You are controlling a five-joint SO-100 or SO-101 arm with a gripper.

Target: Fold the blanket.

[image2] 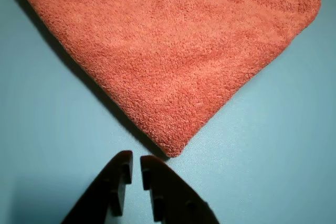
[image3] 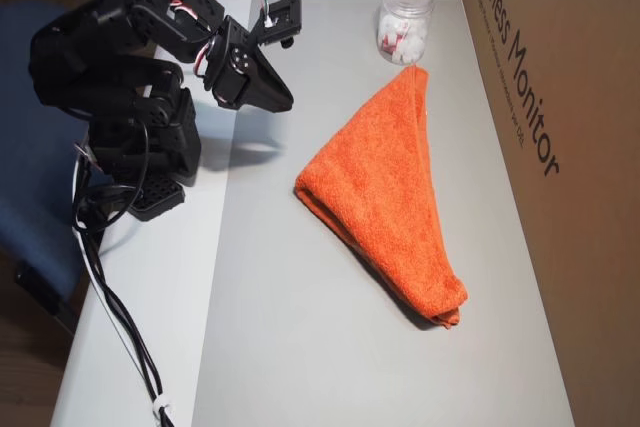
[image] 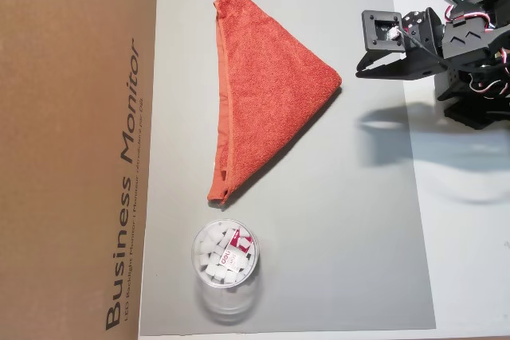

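One overhead view looks straight down on the grey mat (image: 358, 220), with the arm (image: 466, 45) at the upper right of the frame and the cardboard box (image: 72, 149) along the left edge. The other overhead view looks down at a slant from the opposite side, placing the arm (image3: 140, 87) at upper left and the box (image3: 570, 147) at right. Both share the mat, the folded blanket (image: 267, 85) and the plastic jar (image: 225, 259). The wrist view sits low and close, facing the blanket's corner (image2: 176, 145) past the gripper (image2: 135, 169) at the bottom edge.

Blanket (image: 267, 85): plain orange-red, no pattern. Beneath the blanket, mat (image: 358, 236): flat grey on a white tabletop (image: 470, 276). Beside the blanket, box (image: 72, 141): brown with dark lettering. Hand (image3: 285, 102): black. Jar (image: 225, 259): clear, white contents, red label.
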